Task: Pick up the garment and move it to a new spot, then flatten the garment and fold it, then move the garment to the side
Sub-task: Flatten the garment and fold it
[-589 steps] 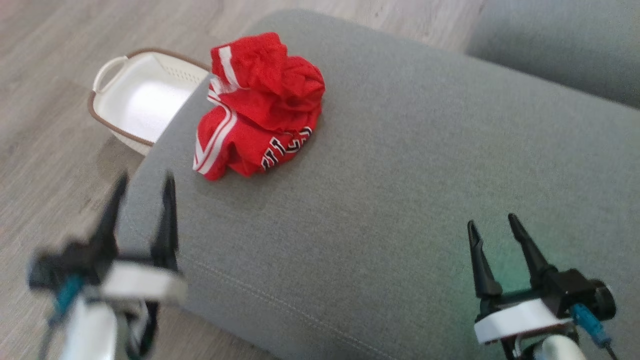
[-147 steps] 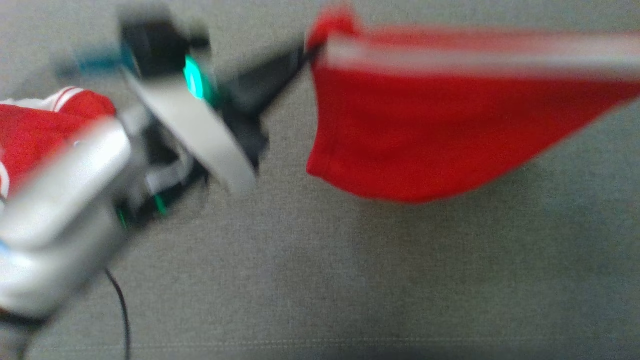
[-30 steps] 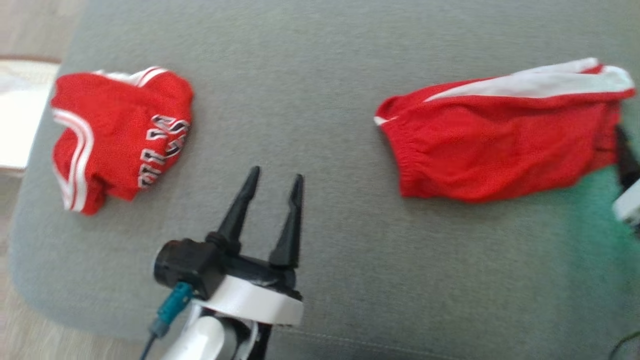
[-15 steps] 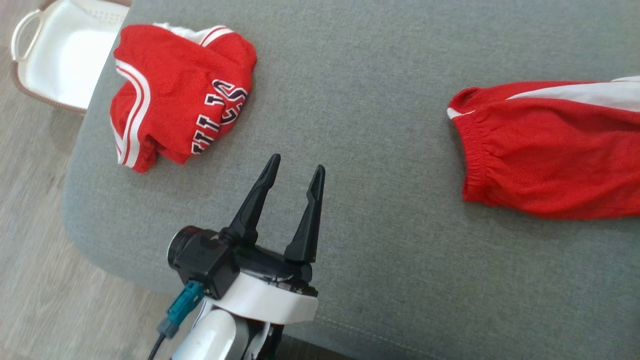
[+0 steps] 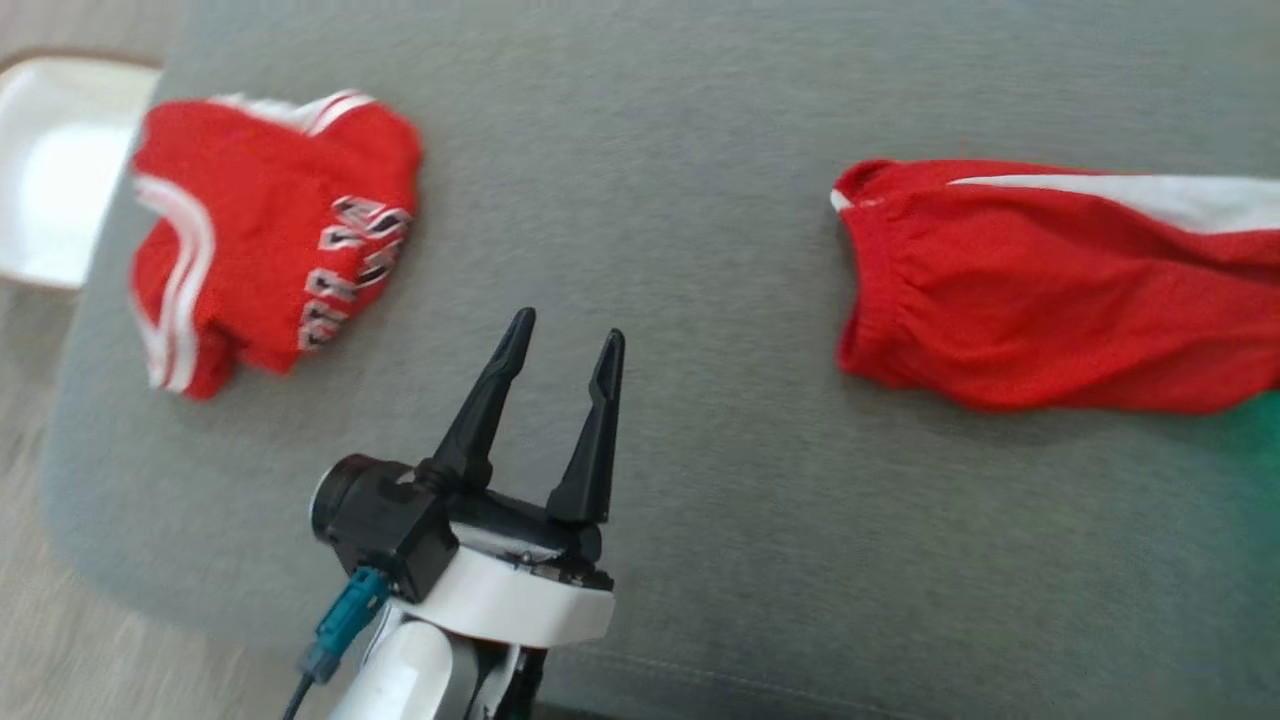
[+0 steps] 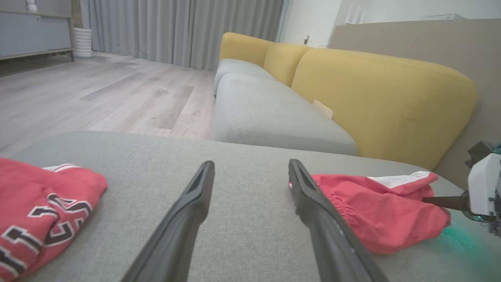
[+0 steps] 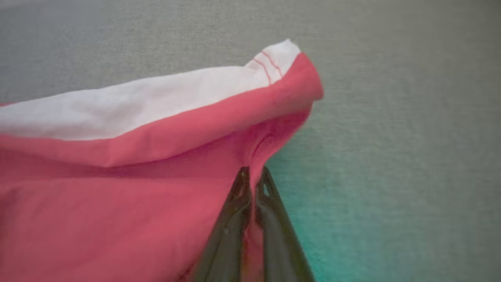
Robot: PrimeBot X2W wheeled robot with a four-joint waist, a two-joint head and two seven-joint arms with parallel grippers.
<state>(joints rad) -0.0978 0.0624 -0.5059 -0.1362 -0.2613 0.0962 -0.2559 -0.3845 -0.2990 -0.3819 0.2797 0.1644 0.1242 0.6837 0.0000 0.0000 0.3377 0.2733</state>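
The garment (image 5: 1040,300), red shorts with a white side stripe, lies spread on the grey cushion (image 5: 700,520) at the right. In the right wrist view my right gripper (image 7: 253,171) is shut on a pinch of the garment (image 7: 117,176) at its red edge, just below the white stripe. The left wrist view shows that gripper (image 6: 430,200) at the far end of the garment (image 6: 383,211). My left gripper (image 5: 567,330) hovers open over bare cushion, left of the shorts, with nothing between its fingers (image 6: 195,203).
A second red piece, a crumpled jersey (image 5: 270,235) with lettering, lies at the cushion's left end. Beside it on the floor stands a white basket (image 5: 50,170). Another grey seat and a yellow backrest (image 6: 372,90) lie beyond.
My right gripper has shut on the shorts' edge. The head camera has swung, shifting the whole picture. My left gripper stays open but has moved and turned.
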